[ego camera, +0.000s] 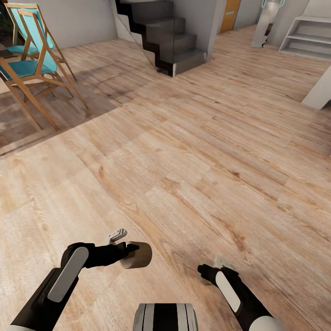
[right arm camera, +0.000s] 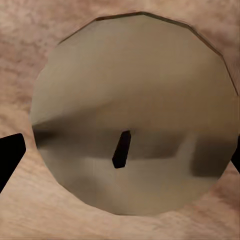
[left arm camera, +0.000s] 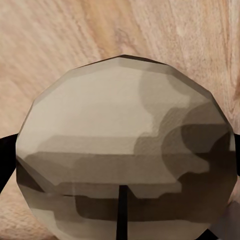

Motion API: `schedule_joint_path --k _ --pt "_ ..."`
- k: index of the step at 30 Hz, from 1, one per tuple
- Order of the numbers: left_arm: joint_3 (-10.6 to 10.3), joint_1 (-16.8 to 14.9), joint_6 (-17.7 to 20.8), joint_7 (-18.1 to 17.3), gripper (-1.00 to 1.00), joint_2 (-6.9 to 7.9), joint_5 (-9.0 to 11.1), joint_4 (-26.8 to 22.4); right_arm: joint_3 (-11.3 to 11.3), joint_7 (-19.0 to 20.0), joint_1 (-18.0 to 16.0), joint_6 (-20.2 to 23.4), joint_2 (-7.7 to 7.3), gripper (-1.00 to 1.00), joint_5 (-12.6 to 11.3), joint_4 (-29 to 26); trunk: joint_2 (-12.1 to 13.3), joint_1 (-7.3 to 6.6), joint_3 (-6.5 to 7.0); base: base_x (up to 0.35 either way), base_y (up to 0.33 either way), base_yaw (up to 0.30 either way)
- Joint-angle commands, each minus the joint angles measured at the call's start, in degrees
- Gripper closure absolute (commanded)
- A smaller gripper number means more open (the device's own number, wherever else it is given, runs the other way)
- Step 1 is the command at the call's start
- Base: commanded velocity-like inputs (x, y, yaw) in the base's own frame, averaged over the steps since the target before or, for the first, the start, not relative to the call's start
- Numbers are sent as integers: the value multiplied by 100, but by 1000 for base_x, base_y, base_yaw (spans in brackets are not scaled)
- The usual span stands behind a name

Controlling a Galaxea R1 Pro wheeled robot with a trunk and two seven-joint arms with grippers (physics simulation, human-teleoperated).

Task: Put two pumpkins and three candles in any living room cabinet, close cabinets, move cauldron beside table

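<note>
The robot stands on a wide wood-plank floor (ego camera: 193,151) with both arms held low in front of its trunk. The left gripper (ego camera: 130,250) is clamped on a short beige candle (ego camera: 137,255), a squat cylinder lying on its side with one round end turned toward the arm; in the left wrist view that round face (left arm camera: 125,150) sits close between the dark fingers (left arm camera: 6,160), with a thin black wick near its lower edge. The right gripper (ego camera: 207,271) likewise grips a second candle (right arm camera: 135,120), whose flat pale end with a short black wick sits between the finger tips in the right wrist view; in the head view this candle is mostly hidden behind the wrist. Toward the floor's far left corner stand wooden chairs with teal seats (ego camera: 27,64), a dark staircase (ego camera: 165,34) rises at the far edge, and pale shelves (ego camera: 305,37) stand at the far right.
</note>
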Motion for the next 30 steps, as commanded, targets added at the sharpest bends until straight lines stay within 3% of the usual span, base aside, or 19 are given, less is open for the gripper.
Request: schedule_joint_path --k 1,13,14,30 --pt "-10 -3 5 51 100 4 52 -6 20 -54 -2 8 -2 -100 -60 -5 -2 -1 -4 0 0 0" --pt "-8 -3 5 51 100 5 52 -6 20 -54 -2 -28 -5 -100 -64 8 -2 -1 -4 0 0 0" --pt "-8 -3 5 51 100 5 52 -6 20 -55 -2 -29 -6 100 -64 9 -2 -1 -4 0 0 0" --pt "-9 -3 5 51 100 6 52 -6 20 -58 -2 -55 -5 100 -65 11 -2 -1 -4 0 0 0"
